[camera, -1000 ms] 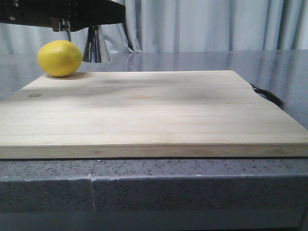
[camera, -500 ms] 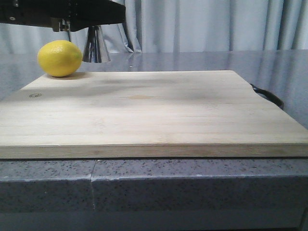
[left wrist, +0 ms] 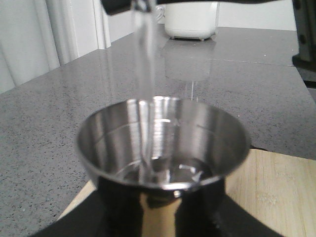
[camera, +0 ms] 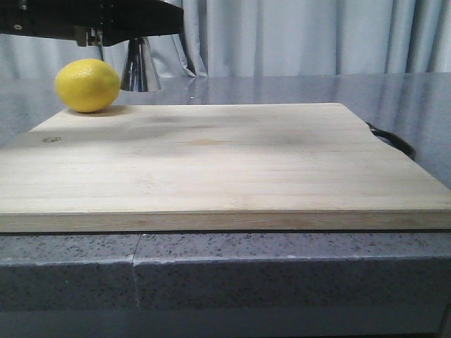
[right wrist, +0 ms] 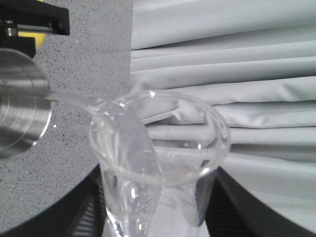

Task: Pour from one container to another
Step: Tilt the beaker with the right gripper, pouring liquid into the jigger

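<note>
Beaker betw. right jaws, tilted

Yellow lemon on wooden cutting board, grey countertop beneath.

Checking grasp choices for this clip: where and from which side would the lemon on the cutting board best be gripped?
Across its rounded middle, coming straight down from above. The lemon lies on its side at the far left corner of the cutting board, top and near side exposed. The steel cup is held up close behind it and a dark arm hangs overhead, so that should probably move away first.
</note>
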You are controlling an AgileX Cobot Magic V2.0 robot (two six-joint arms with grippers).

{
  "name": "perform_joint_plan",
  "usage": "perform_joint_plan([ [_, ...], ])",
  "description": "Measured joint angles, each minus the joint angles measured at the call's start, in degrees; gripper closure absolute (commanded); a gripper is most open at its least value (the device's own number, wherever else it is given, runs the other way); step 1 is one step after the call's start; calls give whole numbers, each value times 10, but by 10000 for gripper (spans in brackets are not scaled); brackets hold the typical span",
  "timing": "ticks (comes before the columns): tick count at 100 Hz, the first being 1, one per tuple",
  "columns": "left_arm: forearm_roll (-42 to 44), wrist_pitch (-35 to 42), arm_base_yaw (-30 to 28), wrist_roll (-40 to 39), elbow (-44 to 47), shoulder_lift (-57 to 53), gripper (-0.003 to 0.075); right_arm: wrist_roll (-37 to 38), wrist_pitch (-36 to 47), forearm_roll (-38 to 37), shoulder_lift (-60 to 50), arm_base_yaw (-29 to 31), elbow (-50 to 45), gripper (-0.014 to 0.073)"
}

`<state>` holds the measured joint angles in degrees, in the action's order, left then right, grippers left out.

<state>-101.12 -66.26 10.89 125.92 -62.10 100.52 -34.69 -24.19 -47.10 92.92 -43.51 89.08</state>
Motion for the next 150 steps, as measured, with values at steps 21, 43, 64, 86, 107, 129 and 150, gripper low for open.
perform_joint_plan([
  [21, 0, 0, 0, 0, 0, 0, 514, 0, 1, -15, 0, 0, 0, 271],
  [43, 0, 0, 0, 0, 0, 0, 514, 0, 2, -21, 0, 0, 0, 271],
  [64, 0, 0, 0, 0, 0, 0, 514, 0, 15, -44, 0, 0, 0, 271],
  [86, 0, 0, 0, 0, 0, 0, 514, -1, 28, -66, 0, 0, 0, 271],
  [107, 0, 0, 0, 0, 0, 0, 514, -1, 30, -72, 0, 0, 0, 271],
  [129, 0, 0, 0, 0, 0, 0, 514, -1, 30, -73, 0, 0, 0, 271],
  [150, 0, 0, 0, 0, 0, 0, 514, -1, 31, -74, 0, 0, 0, 271],
])
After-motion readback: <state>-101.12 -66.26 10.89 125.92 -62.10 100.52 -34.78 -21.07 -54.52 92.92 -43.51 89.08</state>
